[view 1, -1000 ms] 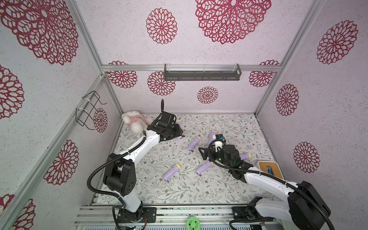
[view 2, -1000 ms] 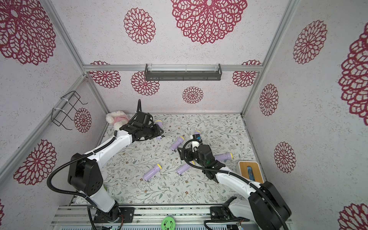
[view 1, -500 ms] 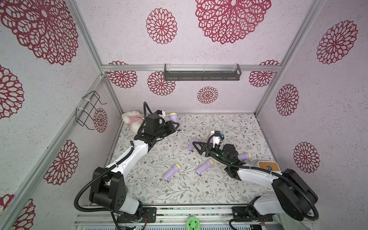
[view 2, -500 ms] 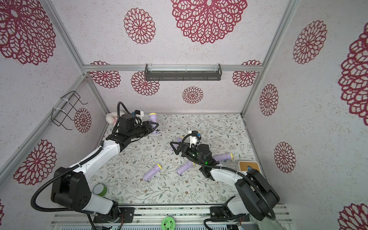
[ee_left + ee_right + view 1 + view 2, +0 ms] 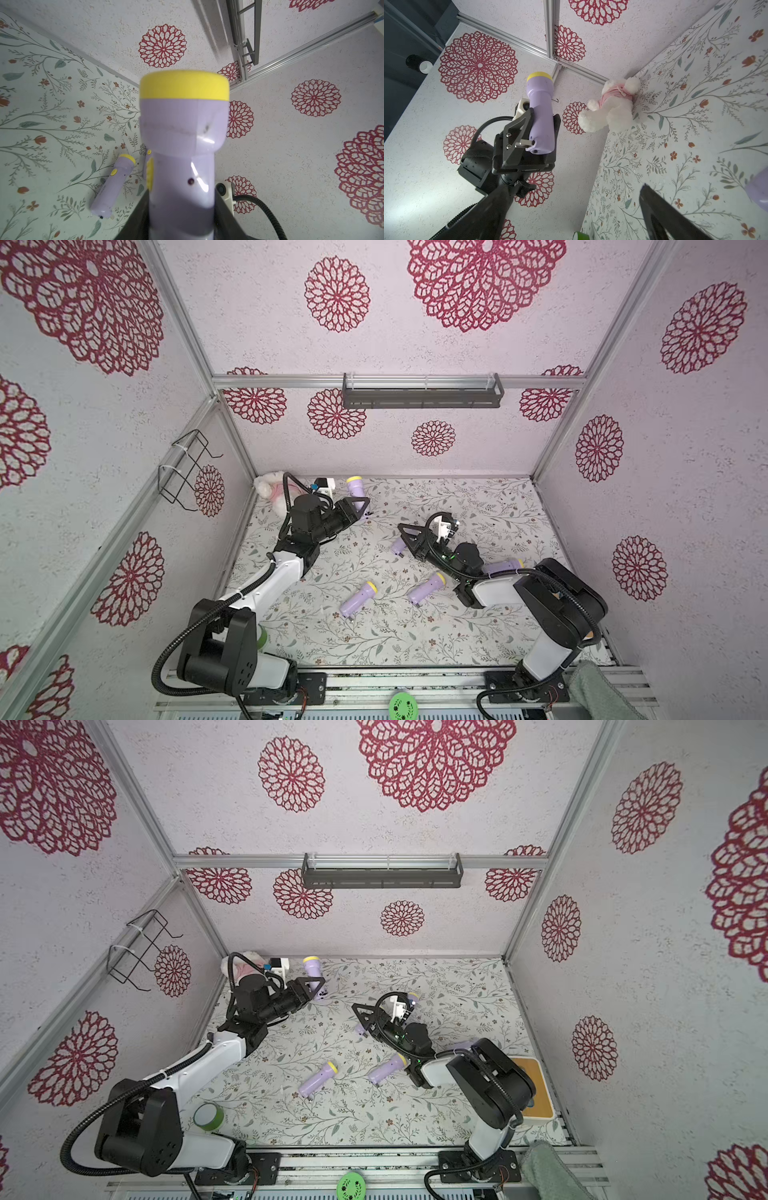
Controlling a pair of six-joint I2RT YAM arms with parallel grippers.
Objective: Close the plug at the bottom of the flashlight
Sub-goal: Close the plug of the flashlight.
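1. Both top views: left claw clamped on flashlight, left of ctr in frame, near back wall, held clear of bench, yellow head toward that wall. Approx ctr frame: right claw, jaws spread wide, nothing btwn them, next to a second flashlight lying on bench. Two loose flashlights lie lower ctr; another sits half hidden behind right arm. A plush toy is in bench's back-left corner.
2. Left wrist: flashlight fills ctr frame, blurred, yellow head at top. At btm edge, left claw fingers press its sides. Lower left of frame: one of the loose flashlights flat on bench.
3. Right wrist: left claw w/ flashlight left of ctr, yellow head up. The plug prongs stick out sideways from its base, not folded in. One right claw finger at btm right, well apart from flashlight. The plush toy is upper right of ctr, against bench.
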